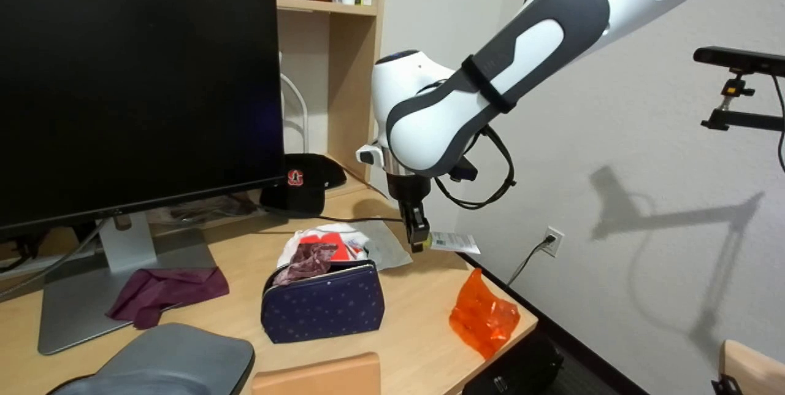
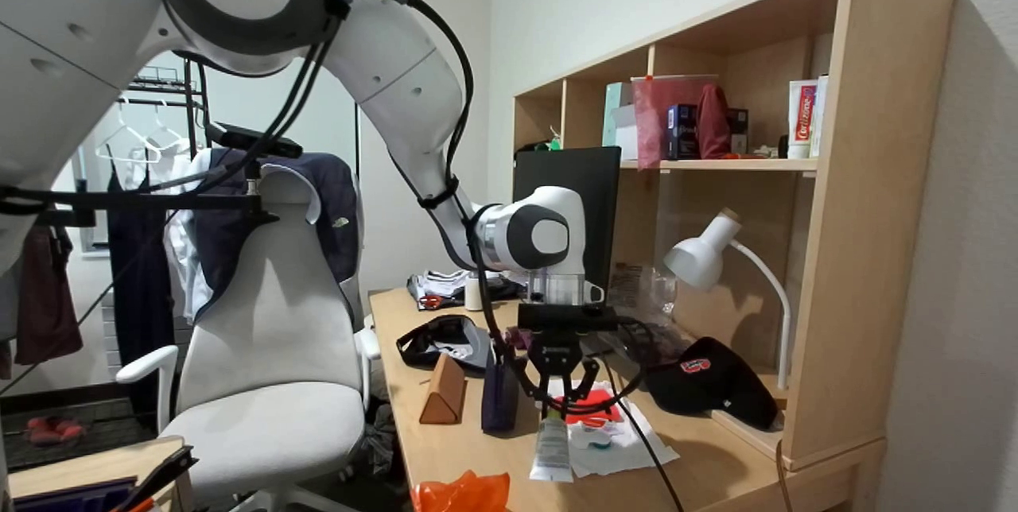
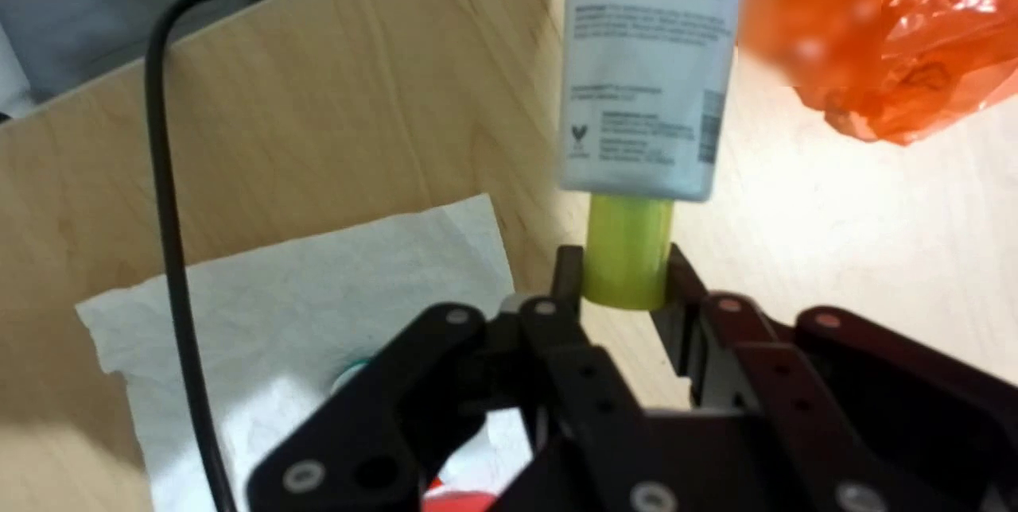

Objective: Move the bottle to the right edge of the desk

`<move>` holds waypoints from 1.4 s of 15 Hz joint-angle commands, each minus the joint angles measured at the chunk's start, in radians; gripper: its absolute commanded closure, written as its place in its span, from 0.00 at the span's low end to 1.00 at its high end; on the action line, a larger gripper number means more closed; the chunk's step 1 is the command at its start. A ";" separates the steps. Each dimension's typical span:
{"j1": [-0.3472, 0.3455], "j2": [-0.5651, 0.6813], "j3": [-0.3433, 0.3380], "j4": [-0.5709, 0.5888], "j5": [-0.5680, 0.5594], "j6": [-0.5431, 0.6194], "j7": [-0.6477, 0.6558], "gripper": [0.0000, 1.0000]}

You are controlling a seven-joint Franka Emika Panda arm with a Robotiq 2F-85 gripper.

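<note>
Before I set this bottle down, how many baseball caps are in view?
2: a black cap beside the wooden bookshelf, and a grey cap in front of the monitor. Others could be hidden behind the monitor.

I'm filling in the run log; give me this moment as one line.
gripper: closed on yellow cap | bottle: held, not yet released | orange packet: on desk

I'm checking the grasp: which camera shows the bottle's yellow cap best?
The wrist view: the yellow cap appears large there, gripped between the jaws. Both exterior views show it as only a small yellowish patch by the jaws, with the bottle's whitish body extending beyond.
</note>
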 commanded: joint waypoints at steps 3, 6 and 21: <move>-0.083 0.035 0.053 -0.022 0.027 0.051 -0.339 0.87; -0.083 0.054 0.037 -0.033 -0.002 0.082 -0.479 0.88; -0.060 0.097 0.022 -0.048 0.038 0.196 -0.622 0.30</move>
